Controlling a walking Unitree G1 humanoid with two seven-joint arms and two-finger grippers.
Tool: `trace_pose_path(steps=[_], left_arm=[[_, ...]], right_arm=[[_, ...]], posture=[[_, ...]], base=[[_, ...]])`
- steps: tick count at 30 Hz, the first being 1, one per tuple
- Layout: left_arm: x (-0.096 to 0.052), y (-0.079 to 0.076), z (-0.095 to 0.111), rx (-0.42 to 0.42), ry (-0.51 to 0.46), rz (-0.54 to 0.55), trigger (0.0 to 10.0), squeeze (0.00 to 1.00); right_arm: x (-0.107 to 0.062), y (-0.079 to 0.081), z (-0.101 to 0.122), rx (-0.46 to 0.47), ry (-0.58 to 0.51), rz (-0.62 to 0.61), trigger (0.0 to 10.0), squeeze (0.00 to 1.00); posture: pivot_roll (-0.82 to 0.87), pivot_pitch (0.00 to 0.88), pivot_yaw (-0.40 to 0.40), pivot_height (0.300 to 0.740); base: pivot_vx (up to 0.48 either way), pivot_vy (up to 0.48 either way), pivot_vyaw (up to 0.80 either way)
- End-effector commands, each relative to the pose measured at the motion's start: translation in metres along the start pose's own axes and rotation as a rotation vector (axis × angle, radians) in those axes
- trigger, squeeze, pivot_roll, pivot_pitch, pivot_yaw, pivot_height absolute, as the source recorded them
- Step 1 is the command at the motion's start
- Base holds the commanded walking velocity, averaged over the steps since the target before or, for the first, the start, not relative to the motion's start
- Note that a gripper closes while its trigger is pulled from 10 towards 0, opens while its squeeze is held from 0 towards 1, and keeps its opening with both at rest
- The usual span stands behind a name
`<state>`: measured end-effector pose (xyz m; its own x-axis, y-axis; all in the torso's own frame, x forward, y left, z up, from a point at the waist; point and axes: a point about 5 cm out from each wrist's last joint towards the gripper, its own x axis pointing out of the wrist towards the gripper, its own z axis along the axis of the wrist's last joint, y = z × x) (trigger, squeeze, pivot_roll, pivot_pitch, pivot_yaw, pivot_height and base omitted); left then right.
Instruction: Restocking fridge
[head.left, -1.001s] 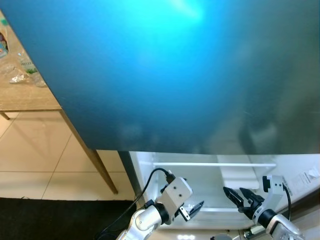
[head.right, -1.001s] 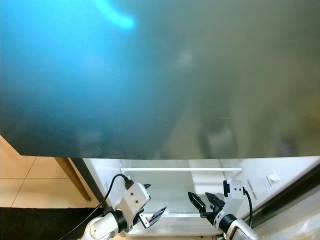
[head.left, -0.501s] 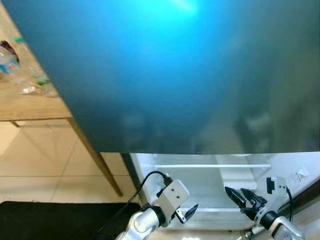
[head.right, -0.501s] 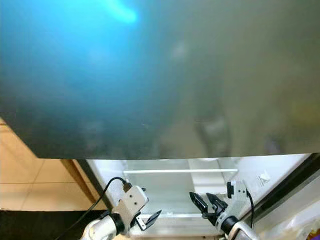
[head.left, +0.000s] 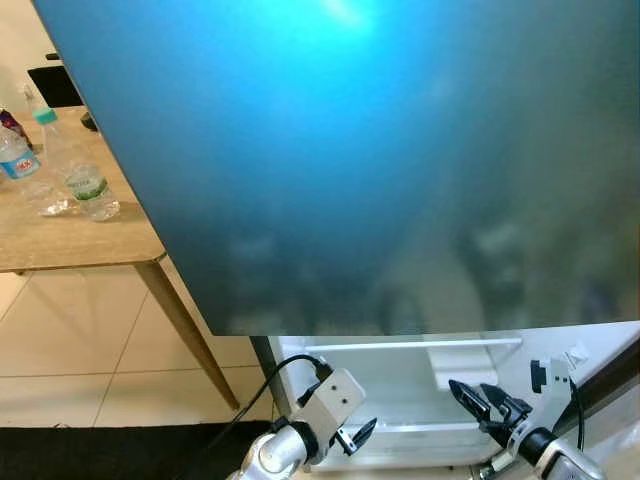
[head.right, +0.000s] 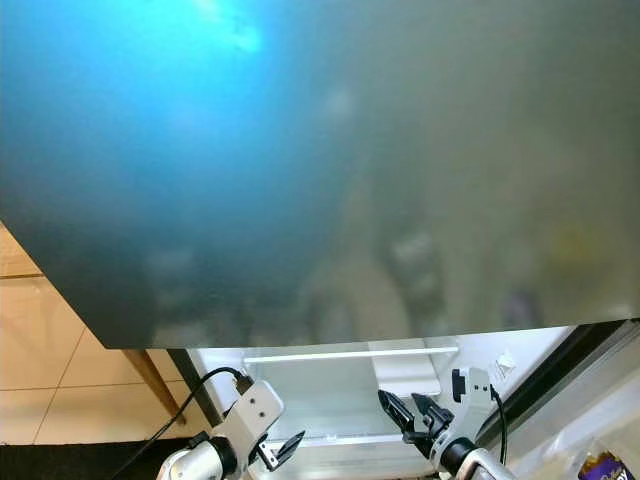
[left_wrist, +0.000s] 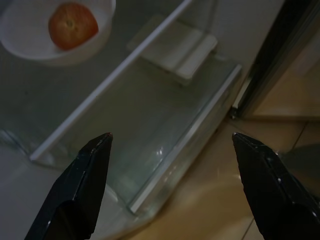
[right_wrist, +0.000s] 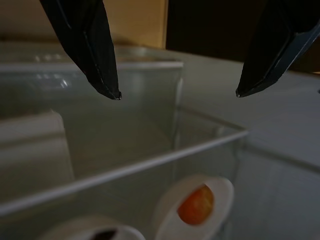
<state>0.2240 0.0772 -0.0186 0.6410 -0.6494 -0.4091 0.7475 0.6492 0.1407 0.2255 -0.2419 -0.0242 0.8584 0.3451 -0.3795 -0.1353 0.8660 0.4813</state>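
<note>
Both grippers hang empty with fingers spread wide before the open fridge (head.left: 400, 390). The left gripper (head.left: 355, 437) and right gripper (head.left: 478, 400) sit level at its glass shelf (left_wrist: 150, 125), while the bottles (head.left: 85, 185) to restock stand on the wooden table (head.left: 60, 245) well off to the robot's left, nearer the left arm

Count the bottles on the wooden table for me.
2, clustered at the table's far left: a blue-labelled bottle and a green-capped, green-labelled one. The fridge door may hide more.
</note>
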Motion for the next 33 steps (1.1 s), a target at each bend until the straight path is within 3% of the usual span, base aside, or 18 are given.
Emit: trace_pose_path(steps=[1, 14, 17, 21, 24, 25, 28, 33], left_arm=[[-0.007, 0.005, -0.012, 0.004, 0.048, 0.021, 10.0, 0.00], [-0.017, 0.010, -0.042, -0.141, 0.187, 0.102, 10.0, 0.00], [-0.020, 0.007, -0.053, -0.252, 0.236, 0.118, 10.0, 0.00], [-0.022, 0.005, -0.059, -0.346, 0.262, 0.130, 10.0, 0.00], [-0.023, 0.005, -0.062, -0.366, 0.280, 0.142, 10.0, 0.00], [-0.029, 0.006, -0.072, -0.420, 0.347, 0.195, 10.0, 0.00], [-0.036, 0.005, -0.082, -0.491, 0.403, 0.249, 10.0, 0.00], [-0.044, -0.005, -0.093, -0.538, 0.454, 0.241, 10.0, 0.00]], right_arm=[[-0.003, -0.001, -0.008, 0.005, 0.026, -0.023, 10.0, 0.00], [-0.014, -0.013, -0.025, 0.008, 0.117, -0.169, 10.0, 0.00], [-0.022, -0.020, -0.042, -0.086, 0.244, -0.329, 10.0, 0.00], [-0.029, -0.024, -0.054, -0.161, 0.338, -0.433, 10.0, 0.00], [-0.031, -0.025, -0.057, -0.167, 0.353, -0.459, 10.0, 0.00], [-0.035, -0.028, -0.062, -0.209, 0.395, -0.506, 10.0, 0.00], [-0.038, -0.029, -0.066, -0.244, 0.434, -0.537, 10.0, 0.00], [-0.043, -0.030, -0.075, -0.278, 0.485, -0.584, 10.0, 0.00]], posture=[[-0.01, 0.052, 0.013, 0.740], [-0.01, 0.043, 0.013, 0.740], [-0.01, 0.038, 0.012, 0.740], [-0.03, 0.022, 0.008, 0.740], [-0.03, 0.021, 0.007, 0.740], [-0.03, 0.017, 0.006, 0.740], [-0.03, 0.015, 0.005, 0.740], [-0.03, 0.009, 0.006, 0.740]], base=[[0.000, 0.000, 0.00], [0.000, 0.000, 0.00], [0.000, 0.000, 0.00], [0.000, 0.000, 0.00], [0.000, 0.000, 0.00], [0.000, 0.000, 0.00], [0.000, 0.000, 0.00], [0.000, 0.000, 0.00]])
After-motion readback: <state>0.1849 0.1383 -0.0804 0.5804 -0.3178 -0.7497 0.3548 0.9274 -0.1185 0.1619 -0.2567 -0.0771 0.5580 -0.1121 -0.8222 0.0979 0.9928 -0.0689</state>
